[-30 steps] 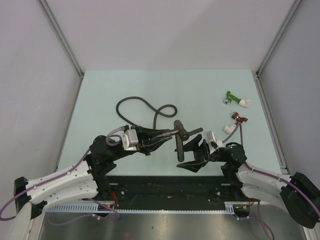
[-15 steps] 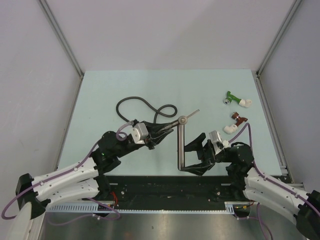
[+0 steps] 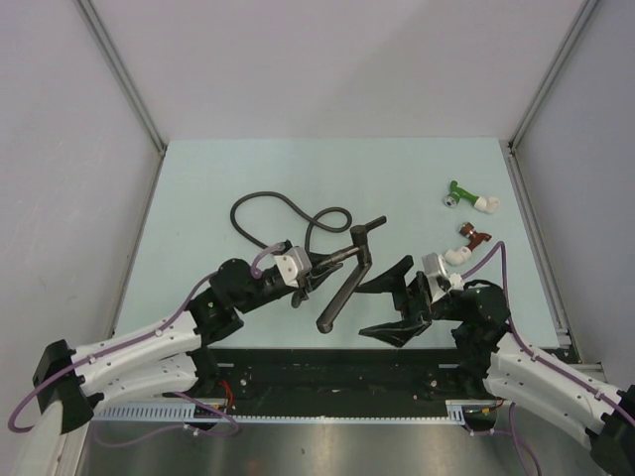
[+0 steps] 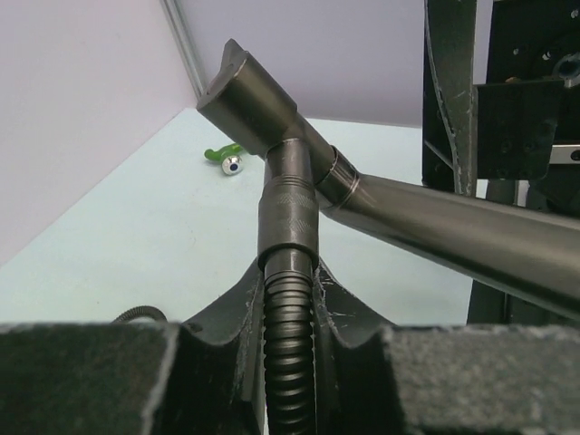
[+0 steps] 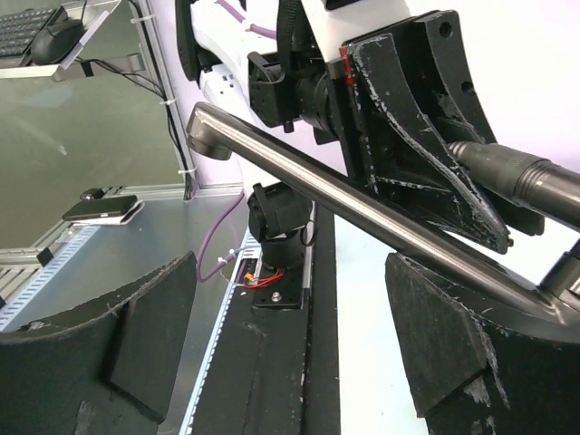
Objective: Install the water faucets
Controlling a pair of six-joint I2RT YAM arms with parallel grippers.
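The dark metal water faucet (image 3: 349, 276) hangs above the table, its T-shaped body (image 3: 368, 232) up and its long arm slanting down to the left. Its stub joins the ribbed end of the black hose (image 4: 290, 353), and my left gripper (image 3: 319, 264) is shut on that hose end just behind the joint. In the left wrist view the faucet body (image 4: 258, 95) fills the top, straight ahead of the left gripper (image 4: 290, 272). My right gripper (image 3: 389, 299) stands wide open just right of the arm. The faucet arm (image 5: 308, 177) crosses in front of the right gripper (image 5: 290, 335) without touching either pad.
The rest of the black hose (image 3: 281, 210) loops on the table behind the left gripper. A green fitting (image 3: 460, 194) and a dark-red fitting (image 3: 470, 236), each with a white end, lie at the right. The black base rail (image 3: 327, 369) runs along the near edge.
My right gripper has opened wider and come off the faucet's arm. The faucet has swung in the left grip, its lower tip moving left. The left gripper closed a little.
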